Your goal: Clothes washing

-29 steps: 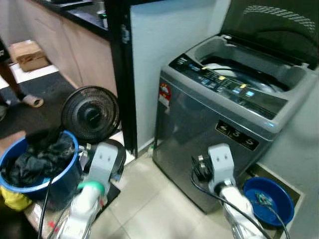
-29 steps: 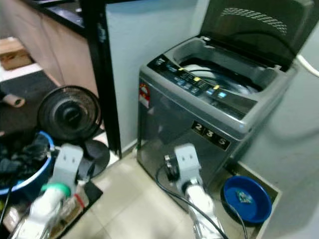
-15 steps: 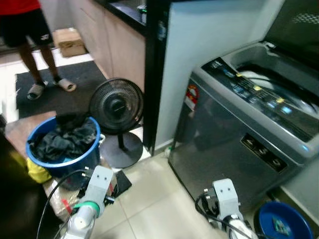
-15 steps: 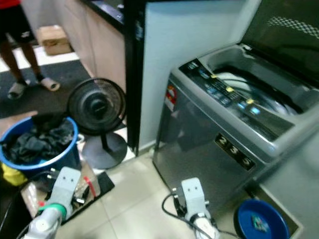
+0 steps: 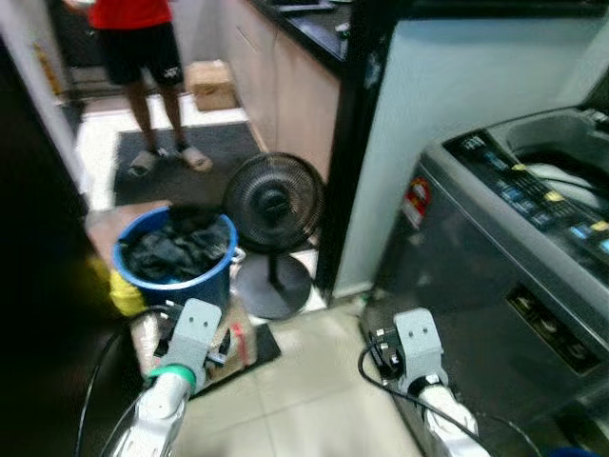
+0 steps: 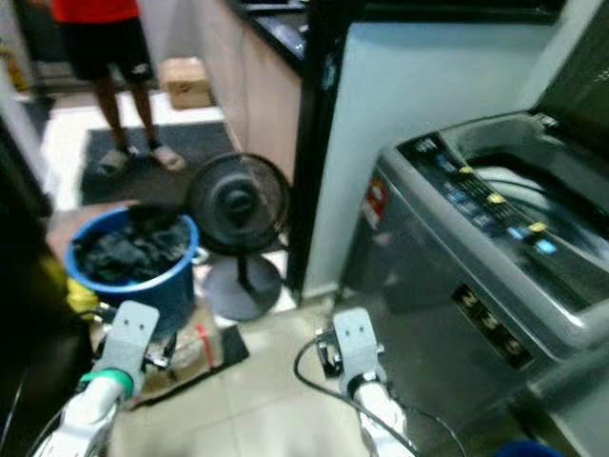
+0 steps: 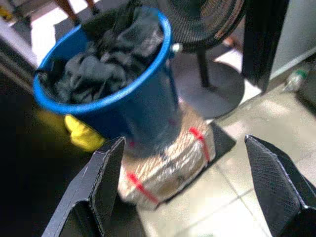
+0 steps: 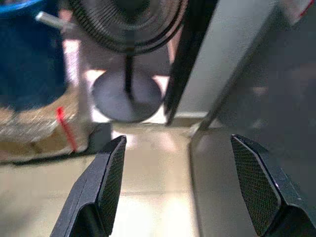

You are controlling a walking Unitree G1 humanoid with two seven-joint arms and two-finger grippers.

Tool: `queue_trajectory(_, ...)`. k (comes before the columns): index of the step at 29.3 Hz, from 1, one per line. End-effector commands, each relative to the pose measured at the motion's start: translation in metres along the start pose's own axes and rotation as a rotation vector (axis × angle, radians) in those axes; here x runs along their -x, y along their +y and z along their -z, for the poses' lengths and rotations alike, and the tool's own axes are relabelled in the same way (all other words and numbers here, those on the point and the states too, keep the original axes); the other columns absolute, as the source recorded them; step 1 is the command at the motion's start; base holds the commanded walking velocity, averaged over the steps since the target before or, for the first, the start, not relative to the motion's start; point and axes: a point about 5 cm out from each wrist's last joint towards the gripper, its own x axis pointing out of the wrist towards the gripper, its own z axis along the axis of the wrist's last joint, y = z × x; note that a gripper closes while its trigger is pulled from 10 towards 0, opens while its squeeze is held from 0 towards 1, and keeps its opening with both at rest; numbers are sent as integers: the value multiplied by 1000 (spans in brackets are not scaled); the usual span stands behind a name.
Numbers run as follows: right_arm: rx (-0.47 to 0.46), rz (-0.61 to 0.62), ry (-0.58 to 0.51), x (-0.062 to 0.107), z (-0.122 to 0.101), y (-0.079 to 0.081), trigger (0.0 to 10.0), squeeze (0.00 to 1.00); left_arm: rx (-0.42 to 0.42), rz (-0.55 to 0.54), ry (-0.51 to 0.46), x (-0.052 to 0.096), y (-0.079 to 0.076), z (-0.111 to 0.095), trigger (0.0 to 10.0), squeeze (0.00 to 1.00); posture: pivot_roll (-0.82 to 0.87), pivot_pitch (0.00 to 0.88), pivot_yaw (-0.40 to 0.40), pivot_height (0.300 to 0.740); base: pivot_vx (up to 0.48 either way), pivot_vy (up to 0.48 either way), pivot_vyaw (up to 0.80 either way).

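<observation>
A blue bucket (image 5: 176,255) heaped with dark clothes (image 7: 106,69) stands on the floor at my left front, atop a wrapped bundle with red straps (image 7: 170,165). The grey top-loading washing machine (image 5: 519,257) is at my right with its lid up and the drum (image 6: 519,186) showing. My left gripper (image 7: 190,197) hangs low in front of the bucket, open, nothing between its fingers (image 7: 106,185). My right gripper (image 8: 180,192) is open too, low over the tiles beside the machine's front corner, facing the fan.
A black floor fan (image 5: 274,202) stands between bucket and machine, next to a black upright post (image 5: 354,143). A person in a red shirt (image 5: 143,48) stands on a dark mat (image 5: 195,176) farther back, near a cardboard box (image 5: 211,84). A yellow item (image 7: 84,136) lies by the bucket.
The camera has swung left: bucket and fan have shifted toward the middle of the picture, the washing machine toward the right edge, and the person has come into view. Both grippers stay low.
</observation>
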Motion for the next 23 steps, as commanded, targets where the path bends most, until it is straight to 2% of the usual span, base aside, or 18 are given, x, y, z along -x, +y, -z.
queue_trajectory(1, 7, 8, 14, 1, 3, -1, 10000, 12, -14, 13, 10, 1, -3, 4, 10000, 0, 92, 0, -22, 740, 0, 0, 700)
queue_trajectory(6, 13, 5, 23, 2, 7, 0, 10000, 12, -19, 13, 12, 2, -4, 6, 10000, 0, 92, 0, -22, 740, 0, 0, 698)
queue_trajectory(9, 24, 7, 36, 3, 10, 1, 10000, 0, -24, 10, 12, 2, -5, 7, 10000, 0, 94, 0, -23, 740, 0, 0, 0)
queue_trajectory(15, 67, 3, 51, 3, 14, 4, 10000, 0, -36, -4, 1, -2, -8, 6, 10000, 0, 93, 0, -24, 740, 389, 0, 0)
queue_trajectory(23, 69, 0, 49, 3, 14, 5, 10000, 0, -36, -4, -1, -2, -9, 6, 10000, 0, 93, 0, -24, 740, 431, 0, 0)
